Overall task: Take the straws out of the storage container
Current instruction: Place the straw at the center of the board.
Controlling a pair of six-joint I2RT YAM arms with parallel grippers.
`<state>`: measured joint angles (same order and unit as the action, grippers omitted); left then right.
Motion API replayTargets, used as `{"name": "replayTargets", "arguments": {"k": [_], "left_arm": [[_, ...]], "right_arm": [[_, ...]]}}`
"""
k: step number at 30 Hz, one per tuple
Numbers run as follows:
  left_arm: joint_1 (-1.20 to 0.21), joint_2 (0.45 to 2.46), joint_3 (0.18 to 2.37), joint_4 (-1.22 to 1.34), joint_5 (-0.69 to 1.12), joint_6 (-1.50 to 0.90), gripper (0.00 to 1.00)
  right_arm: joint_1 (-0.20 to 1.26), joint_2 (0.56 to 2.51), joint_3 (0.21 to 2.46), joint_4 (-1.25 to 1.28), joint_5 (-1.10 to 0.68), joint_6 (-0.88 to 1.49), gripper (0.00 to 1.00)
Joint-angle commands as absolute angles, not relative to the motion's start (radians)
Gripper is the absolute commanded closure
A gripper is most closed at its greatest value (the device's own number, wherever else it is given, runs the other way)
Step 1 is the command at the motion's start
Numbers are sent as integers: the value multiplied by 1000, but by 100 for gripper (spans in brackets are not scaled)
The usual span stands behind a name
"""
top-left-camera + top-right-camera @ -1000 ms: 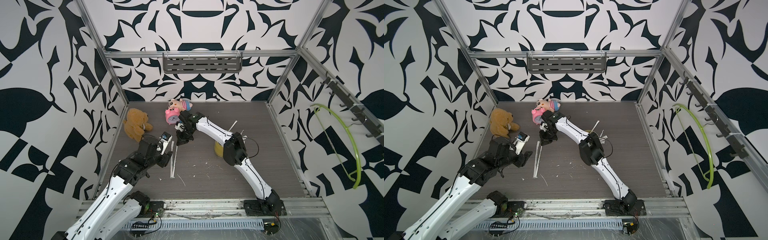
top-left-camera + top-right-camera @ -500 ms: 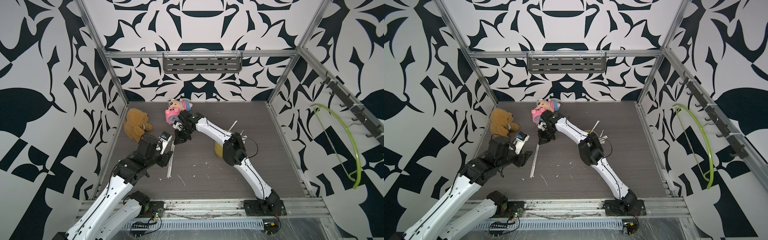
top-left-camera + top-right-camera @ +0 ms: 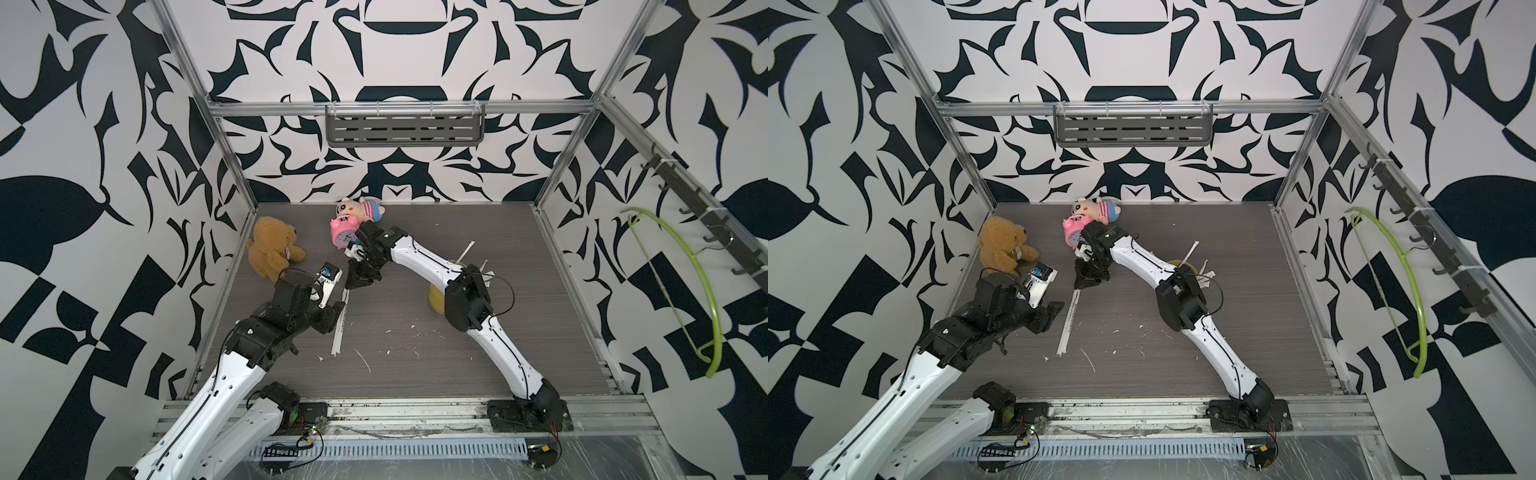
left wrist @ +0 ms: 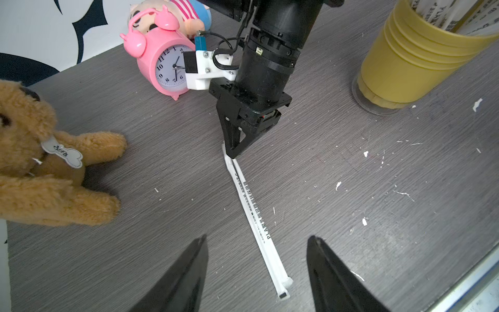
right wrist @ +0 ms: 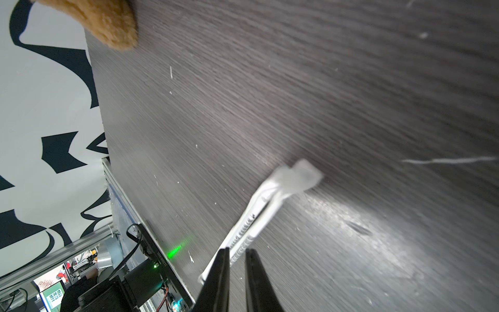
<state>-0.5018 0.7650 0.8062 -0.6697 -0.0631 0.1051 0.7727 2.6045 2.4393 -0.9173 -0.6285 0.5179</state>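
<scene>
Two wrapped straws [image 3: 340, 324] [image 3: 1069, 324] lie side by side on the dark table. My right gripper [image 3: 357, 282] [image 3: 1086, 282] [image 5: 237, 250] points down over their far end [image 4: 229, 162], jaws a narrow gap apart, gripping nothing. My left gripper [image 4: 258, 239] [image 3: 334, 313] is part open well above the table, and the straws' near end [image 4: 280, 289] lies below its fingers without touching them. The yellow storage container [image 4: 413, 56] [image 3: 436, 297] stands upright behind the right arm's elbow with several more straws [image 4: 442, 16] [image 3: 1192, 251] sticking out of it.
A brown teddy bear [image 3: 272, 251] sits at the back left. A pink alarm clock [image 3: 345, 235] and a small plush doll [image 3: 361, 208] stand just behind the right wrist. White paper scraps [image 3: 390, 353] dot the table. A green hanger [image 3: 698, 291] hangs on the right wall.
My right gripper's jaws have parted slightly and let the two straws go. The straws' near end has swung a little toward the left arm. The left arm has not moved.
</scene>
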Motion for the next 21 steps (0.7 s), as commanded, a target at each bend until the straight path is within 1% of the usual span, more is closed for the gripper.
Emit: {"name": "replayTargets", "arguments": {"k": [1, 6, 11, 16, 21], "left_arm": [[-496, 755, 792, -653, -50, 109, 35], [-494, 750, 790, -655, -51, 107, 35], [-494, 744, 788, -653, -54, 106, 35], [-491, 738, 787, -653, -60, 106, 35], [-489, 737, 787, -651, -59, 106, 35]], "right_arm": [[775, 2573, 2413, -914, -612, 520, 81], [779, 2546, 2358, -881, -611, 529, 80], [787, 2538, 2371, -882, -612, 531, 80], [787, 2548, 2380, -922, -542, 514, 76], [796, 2557, 2365, -926, -532, 511, 72]]}}
